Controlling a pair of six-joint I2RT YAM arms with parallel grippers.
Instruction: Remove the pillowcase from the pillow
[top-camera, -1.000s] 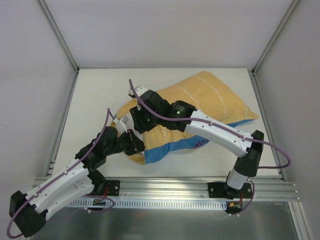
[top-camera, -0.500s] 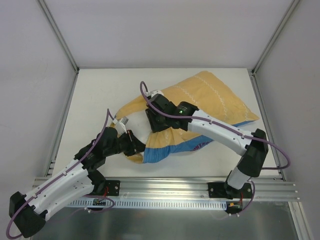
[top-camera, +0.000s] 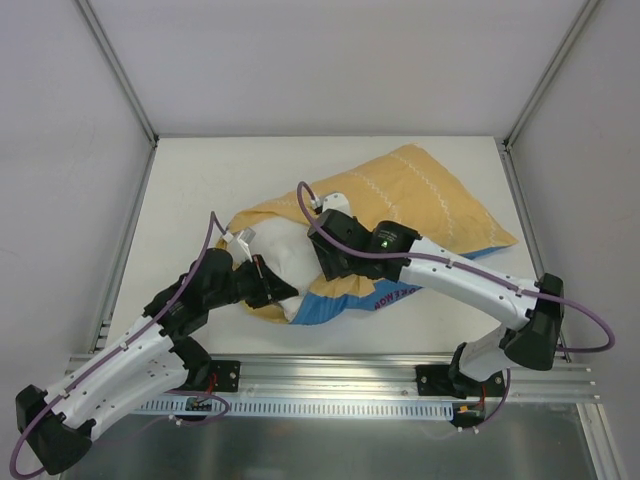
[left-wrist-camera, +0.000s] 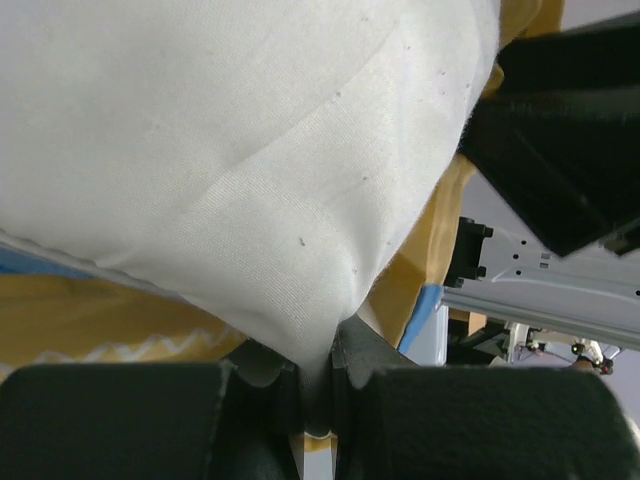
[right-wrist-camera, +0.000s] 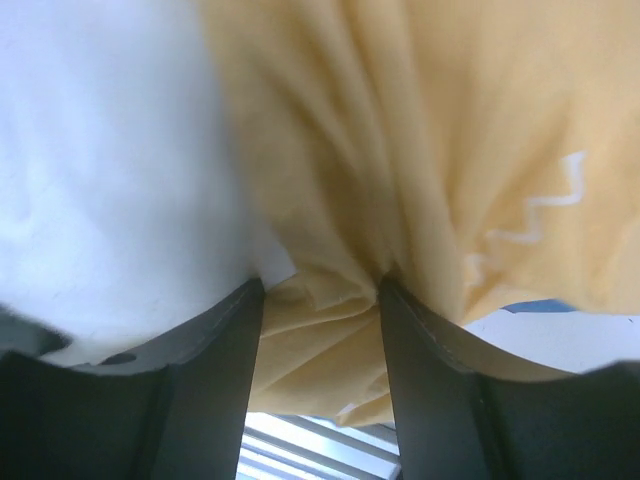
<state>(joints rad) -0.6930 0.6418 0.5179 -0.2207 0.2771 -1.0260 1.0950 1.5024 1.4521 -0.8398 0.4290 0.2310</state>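
Observation:
The pillowcase (top-camera: 410, 190), yellow-orange with a blue-striped edge, lies at the middle right of the table. The white pillow (top-camera: 285, 255) bulges out of its left end. My left gripper (top-camera: 283, 292) is shut on a corner of the pillow (left-wrist-camera: 220, 150); the white cloth is pinched between the left gripper's (left-wrist-camera: 318, 365) fingers. My right gripper (top-camera: 320, 268) sits at the pillowcase's open edge. In the right wrist view a bunch of yellow pillowcase (right-wrist-camera: 420, 130) fabric fills the gap of the right gripper (right-wrist-camera: 320, 290), with the pillow (right-wrist-camera: 100, 150) to its left.
An aluminium rail (top-camera: 330, 372) runs along the near edge and carries both arm bases. Grey enclosure walls and metal frame posts (top-camera: 115, 70) bound the white table (top-camera: 200, 180) on three sides. The right arm's purple cable (top-camera: 575, 330) loops out at the near right.
My right gripper has moved right and nearer with the yellow fabric, sliding the pillowcase back so more white pillow shows. The left gripper has kept its hold in place.

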